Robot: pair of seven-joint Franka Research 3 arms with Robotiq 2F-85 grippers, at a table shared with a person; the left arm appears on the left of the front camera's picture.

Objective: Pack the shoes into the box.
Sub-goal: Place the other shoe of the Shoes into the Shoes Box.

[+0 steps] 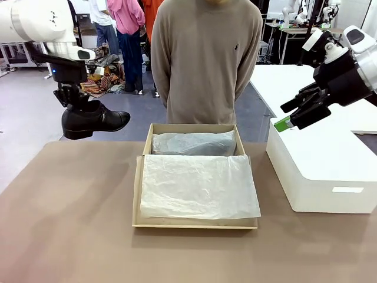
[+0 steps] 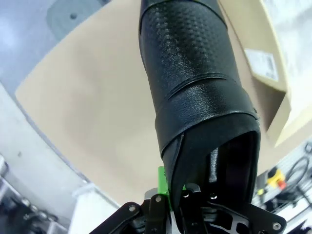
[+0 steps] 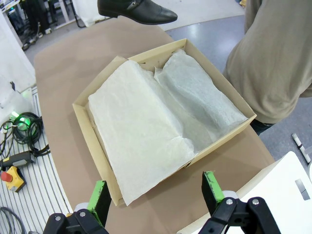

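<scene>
One glossy black shoe (image 1: 97, 121) hangs in the air over the table's far left corner, toe pointing right toward the box. My left gripper (image 1: 73, 101) is shut on its heel collar from above. In the left wrist view the shoe (image 2: 195, 87) runs up from my left gripper (image 2: 190, 197), whose fingers pinch the collar. The tan box (image 1: 147, 141) lies open at the table's middle, lined with white tissue (image 1: 194, 143), with more tissue (image 1: 197, 186) over its flat lid. My right gripper (image 1: 294, 115) hovers open and holds nothing. In the right wrist view my right gripper (image 3: 156, 195) looks down on the box (image 3: 219, 78) and shoe (image 3: 139, 10).
A large white block (image 1: 321, 171) stands on the table right of the box, under my right gripper. A person in a beige sweater (image 1: 206, 59) stands at the far edge behind the box. Bare brown tabletop (image 1: 65, 212) lies left of and in front of the box.
</scene>
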